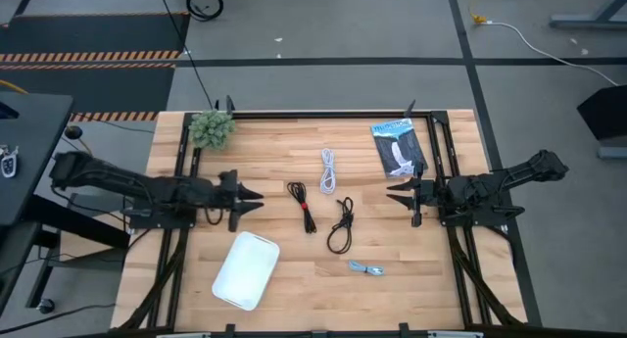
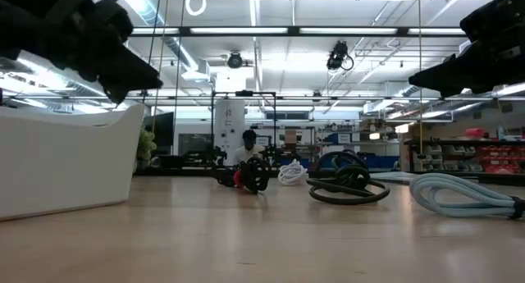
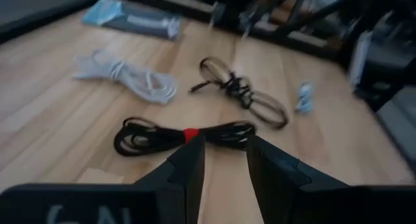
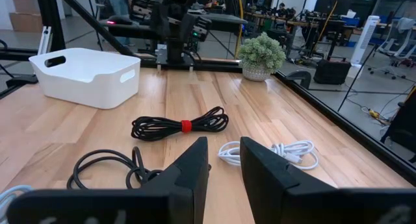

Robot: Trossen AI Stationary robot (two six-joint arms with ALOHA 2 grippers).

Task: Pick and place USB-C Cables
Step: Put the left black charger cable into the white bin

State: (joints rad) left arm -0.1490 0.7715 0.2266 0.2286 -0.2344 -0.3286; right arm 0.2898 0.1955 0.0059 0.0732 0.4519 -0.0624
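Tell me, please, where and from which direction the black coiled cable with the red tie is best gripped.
Grip the black coiled cable with the red tie at the red tie, coming straight down from above. The tie pinches the strands into its narrowest, firmest point, while the loops either side splay loosely and lie flat on the wooden table. The left gripper sits nearest, fingers open, facing it.

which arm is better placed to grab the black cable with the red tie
Probably left. The left gripper hangs closest to the coiled black cable with a red tie, facing it, jaws slightly open. The right gripper sits farther off, beyond the plain black cable.
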